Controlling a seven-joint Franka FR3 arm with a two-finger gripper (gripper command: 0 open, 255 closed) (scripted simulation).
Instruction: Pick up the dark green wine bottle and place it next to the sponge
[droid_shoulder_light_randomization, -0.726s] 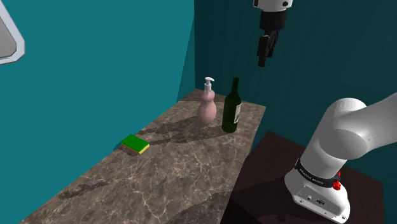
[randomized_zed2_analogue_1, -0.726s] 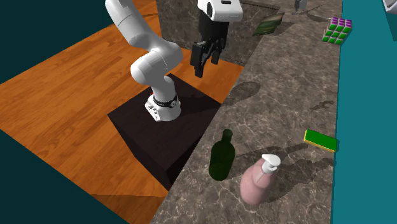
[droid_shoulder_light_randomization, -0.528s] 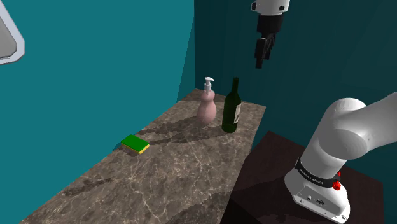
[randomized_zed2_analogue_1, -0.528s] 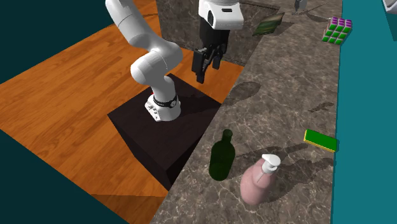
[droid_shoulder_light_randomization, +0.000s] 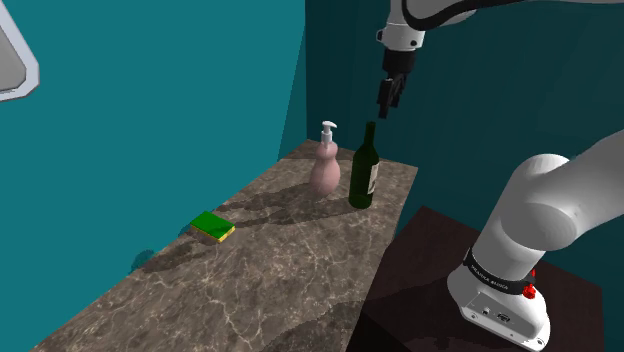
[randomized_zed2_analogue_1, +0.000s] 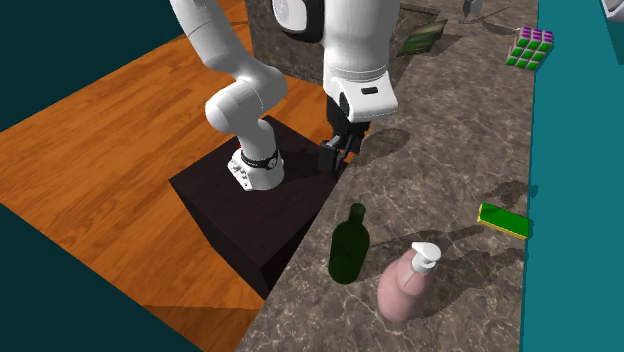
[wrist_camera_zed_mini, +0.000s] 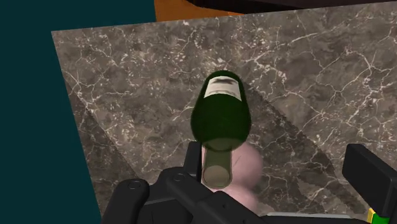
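A: Where is the wine bottle (droid_shoulder_light_randomization: 364, 170)?
B: It stands upright on the marble counter (droid_shoulder_light_randomization: 250, 270), close to the edge that faces the stand (randomized_zed2_analogue_1: 250, 215). The pink soap dispenser (droid_shoulder_light_randomization: 325, 160) is just beside it.
A: And the gripper (droid_shoulder_light_randomization: 388, 95)?
B: It hangs above the bottle's neck with its fingers apart, touching nothing.
A: The sponge (droid_shoulder_light_randomization: 213, 226)?
B: It lies well apart from the bottle, near the counter's edge along the teal wall (droid_shoulder_light_randomization: 150, 100). Bare marble lies between them.
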